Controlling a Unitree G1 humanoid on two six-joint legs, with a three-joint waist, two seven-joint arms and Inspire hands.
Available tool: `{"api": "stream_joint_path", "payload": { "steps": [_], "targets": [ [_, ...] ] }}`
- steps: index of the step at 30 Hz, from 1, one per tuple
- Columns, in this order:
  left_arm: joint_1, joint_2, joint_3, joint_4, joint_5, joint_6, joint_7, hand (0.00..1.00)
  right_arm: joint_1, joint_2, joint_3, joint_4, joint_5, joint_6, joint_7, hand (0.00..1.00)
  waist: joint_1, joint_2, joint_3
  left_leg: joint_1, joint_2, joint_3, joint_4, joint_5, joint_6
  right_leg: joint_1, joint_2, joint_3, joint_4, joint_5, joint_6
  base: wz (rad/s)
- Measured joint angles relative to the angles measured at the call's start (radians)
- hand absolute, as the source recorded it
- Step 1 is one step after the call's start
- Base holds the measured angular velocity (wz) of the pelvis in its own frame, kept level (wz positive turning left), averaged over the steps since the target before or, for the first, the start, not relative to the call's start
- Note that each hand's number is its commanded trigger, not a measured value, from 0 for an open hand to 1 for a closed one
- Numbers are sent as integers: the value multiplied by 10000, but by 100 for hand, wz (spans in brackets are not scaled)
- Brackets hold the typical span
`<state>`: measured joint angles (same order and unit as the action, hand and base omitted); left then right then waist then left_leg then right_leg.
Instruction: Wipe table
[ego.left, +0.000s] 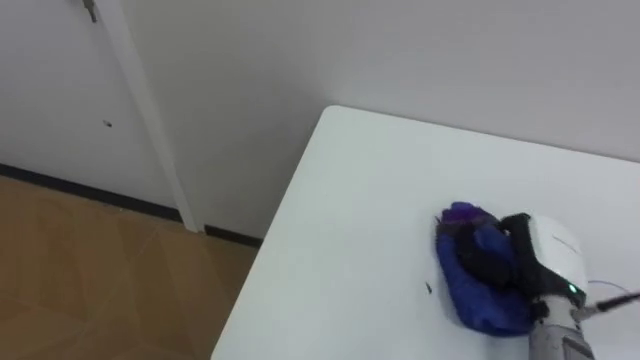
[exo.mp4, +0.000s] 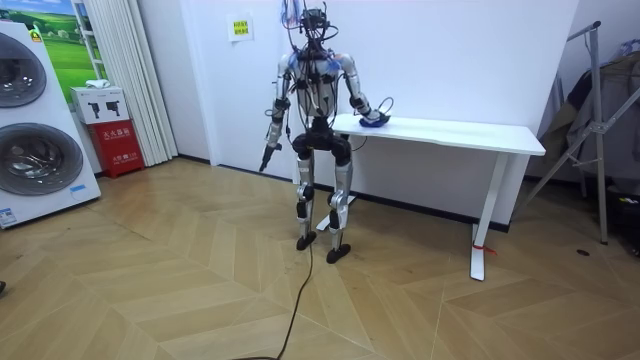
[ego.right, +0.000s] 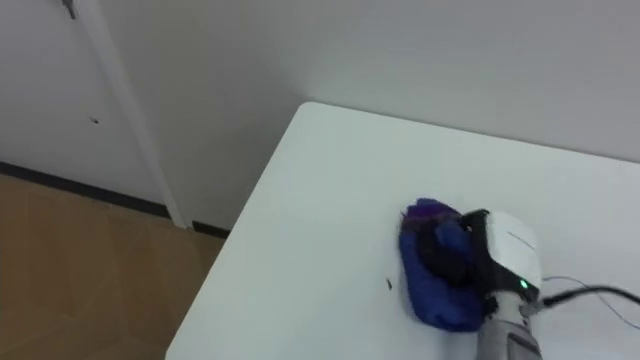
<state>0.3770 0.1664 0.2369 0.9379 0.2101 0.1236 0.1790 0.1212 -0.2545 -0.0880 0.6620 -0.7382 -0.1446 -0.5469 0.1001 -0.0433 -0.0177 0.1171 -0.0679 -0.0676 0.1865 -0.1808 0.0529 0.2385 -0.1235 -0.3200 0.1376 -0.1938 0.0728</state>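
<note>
Cloth (ego.left: 478, 288), blue and bunched, is lying on the white table (ego.left: 350, 200), well apart from the far left corner. Right hand (ego.left: 545, 252) is resting on top of it, arm coming in from the lower right. Its dark fingers (ego.left: 487, 258) are curling down over the bunched fabric and gripping it, with the white back of the hand facing up. Small dark speck (ego.left: 427, 288) is sitting on the tabletop just left of the cloth, not touching it. Table is standing against a white wall (ego.left: 400, 50); wooden floor (ego.left: 90, 270) is showing to its left. In the room view the robot is standing upright at the table's end on that view's left, right arm reaching onto the top. Left hand (exo.mp4: 266, 157) is hanging at its side, clear of the table, too small to tell whether it is open or closed
</note>
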Motion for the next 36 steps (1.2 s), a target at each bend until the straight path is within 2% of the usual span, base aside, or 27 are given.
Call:
{"api": "stream_joint_path", "payload": {
  "steps": [4,9,12,14,16,18,19,20,21,22,23,24,25,27,28,29,30,32,33,34,36],
  "targets": [
    [68,28,367,33,9,-53,94,0,355,-211,-992,661,73,-3,-562,100,-396,-31,-33,139,33,101,7,-96,23,35,10,171,131,5,7,-16],
    [76,34,464,32,37,-129,94,0,774,-580,-1483,872,354,-1,-615,100,-498,-14,-51,289,44,149,36,-147,31,138,14,181,157,28,35,-8],
    [36,28,416,29,-14,-128,93,0,776,-570,-1567,707,343,196,-396,100,-483,-7,-50,352,66,186,33,-154,29,182,19,192,156,28,35,-6],
    [32,26,272,29,-88,-122,103,0,642,-573,-1318,396,335,556,-203,100,-405,-16,-40,354,84,264,31,-151,24,155,32,196,163,33,27,-11],
    [-89,-13,-66,206,-235,-106,111,0,532,-551,-941,-289,190,1335,225,100,-221,21,-15,343,104,454,11,-165,-7,17,88,415,212,64,-23,-26],
    [-279,-83,-158,379,-235,-41,114,0,322,-467,-661,-814,-116,1908,671,100,-103,14,32,290,209,645,0,-166,-39,-156,150,595,344,101,-74,-38],
    [-379,-95,-301,398,-234,0,117,0,140,-472,-206,-1199,-202,2274,1051,100,-11,72,34,257,266,769,-28,-144,-76,-246,204,730,370,130,-121,-37],
    [-444,-109,-376,398,-238,2,117,0,59,-466,39,-1425,-244,2438,1245,100,94,37,66,226,310,872,-37,-141,-95,-324,229,767,369,157,-163,-38],
    [-598,-113,-537,421,-293,16,111,0,-135,-394,646,-1899,-546,2783,1643,100,265,43,81,120,391,975,-23,-129,-138,-478,293,807,382,208,-230,-24],
    [-722,-112,-694,427,-420,32,89,0,-379,-357,1289,-2388,-888,2993,2089,100,360,39,175,52,424,953,-13,-103,-178,-547,337,814,384,230,-265,-12],
    [-785,-113,-781,428,-425,44,80,0,-520,-359,1610,-2566,-1079,3024,2302,100,420,-11,200,-24,438,934,-12,-89,-199,-627,355,806,387,239,-281,0],
    [-893,-114,-952,422,-426,61,71,0,-959,-340,2298,-2760,-1375,3094,2753,100,577,12,220,-126,465,912,-7,-70,-232,-716,385,780,383,255,-306,5],
    [-913,-120,-1018,381,-407,79,64,0,-1390,-292,2744,-2820,-1401,3138,3182,100,768,-6,233,-230,487,880,-1,-54,-251,-803,402,704,376,263,-320,9],
    [-845,-119,-1019,345,-408,160,66,0,-1847,-247,3051,-2796,-1400,3154,3665,100,1031,-27,264,-295,471,719,8,-47,-260,-797,417,625,324,261,-322,26],
    [-665,-117,-1017,317,-416,264,68,0,-2032,-255,3057,-2702,-1340,3152,3837,100,1102,-103,241,-354,441,586,8,-37,-256,-812,396,420,304,261,-321,39],
    [-549,-112,-1020,292,-421,329,66,0,-2117,-270,3054,-2566,-1244,3142,3866,100,1118,-92,258,-328,438,551,8,-14,-247,-812,390,393,300,259,-318,39],
    [-233,-102,-1011,225,-415,438,58,0,-2204,-274,2965,-2271,-1122,3094,3850,100,1152,-150,229,-278,426,476,11,-6,-237,-773,387,395,295,259,-317,31],
    [200,-90,-926,242,-416,539,42,0,-2100,-308,2698,-1941,-925,2761,3667,100,1031,-219,256,-257,389,265,12,-13,-223,-643,366,230,281,258,-316,33],
    [368,-93,-789,241,-413,564,30,0,-1910,-315,2454,-1635,-596,2452,3424,100,943,-247,244,-244,370,181,10,-27,-199,-571,340,128,266,258,-316,39],
    [411,-62,-690,241,-413,563,-1,0,-1755,-317,2180,-1349,-237,2113,3182,100,865,-260,247,-193,369,63,-3,-34,-189,-439,319,35,191,259,-314,38],
    [403,-39,-289,240,-396,513,-105,0,-1438,-315,1794,-1050,63,1680,2774,100,822,-222,214,-143,317,21,19,-63,-143,-269,271,-22,93,241,-283,22]
  ]
}}
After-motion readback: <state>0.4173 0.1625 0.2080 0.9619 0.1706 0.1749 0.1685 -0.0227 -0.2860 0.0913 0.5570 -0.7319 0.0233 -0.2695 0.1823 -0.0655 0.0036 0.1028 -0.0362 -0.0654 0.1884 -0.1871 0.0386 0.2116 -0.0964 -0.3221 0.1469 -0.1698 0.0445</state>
